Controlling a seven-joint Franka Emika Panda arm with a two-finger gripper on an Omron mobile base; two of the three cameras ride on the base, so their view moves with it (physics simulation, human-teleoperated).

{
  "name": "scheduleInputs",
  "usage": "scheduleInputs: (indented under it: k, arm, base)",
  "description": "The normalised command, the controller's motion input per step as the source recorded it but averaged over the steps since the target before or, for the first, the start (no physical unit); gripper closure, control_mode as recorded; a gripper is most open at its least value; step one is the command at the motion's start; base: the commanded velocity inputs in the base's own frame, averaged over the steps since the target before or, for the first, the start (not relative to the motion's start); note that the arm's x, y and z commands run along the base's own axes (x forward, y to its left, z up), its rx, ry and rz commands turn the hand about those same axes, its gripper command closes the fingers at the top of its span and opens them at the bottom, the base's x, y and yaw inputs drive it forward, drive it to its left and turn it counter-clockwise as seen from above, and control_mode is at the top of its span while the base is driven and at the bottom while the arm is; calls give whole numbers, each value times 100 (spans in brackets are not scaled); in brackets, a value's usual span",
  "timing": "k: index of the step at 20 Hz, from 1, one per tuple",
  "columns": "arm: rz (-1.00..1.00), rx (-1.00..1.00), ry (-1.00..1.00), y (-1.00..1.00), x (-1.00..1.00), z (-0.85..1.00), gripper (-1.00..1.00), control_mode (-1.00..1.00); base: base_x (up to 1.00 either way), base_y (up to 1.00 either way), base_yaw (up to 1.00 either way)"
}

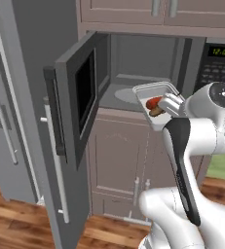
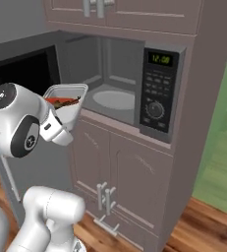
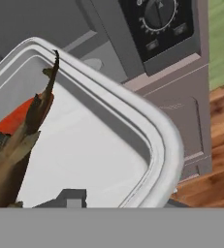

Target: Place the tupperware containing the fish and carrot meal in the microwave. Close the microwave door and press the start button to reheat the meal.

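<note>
Centre frame, the two-finger gripper (image 1: 166, 108) probably grasps the shallow translucent-white tupperware (image 1: 155, 96), tilted, level with the open grey microwave (image 2: 116, 81) for insertion.

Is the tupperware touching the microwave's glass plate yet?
Apart. In the right base view the tupperware is held out in front of the open cavity, while the glass plate lies bare inside the microwave.

Wood floor (image 1: 16, 219), taupe cabinets (image 2: 120, 162), perhaps fridge (image 1: 11, 97).
</note>
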Motion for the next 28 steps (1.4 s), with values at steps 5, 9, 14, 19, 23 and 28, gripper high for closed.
scheduleInputs:
  k: [5,9,14,19,23,28]
  arm:
    - [0,0,0,0,0,0,100,100]
    - [0,0,0,0,0,0,100,100]
    - [0,0,0,0,0,0,100,100]
    - [0,0,0,0,0,0,100,100]
    - [0,0,0,0,0,0,100,100]
    - [0,0,0,0,0,0,100,100]
  base:
    - [49,-1,0]
    - [45,0,0]
    - [47,5,0]
    - [32,22,-1]
    - [10,34,-7]
    - [10,29,-12]
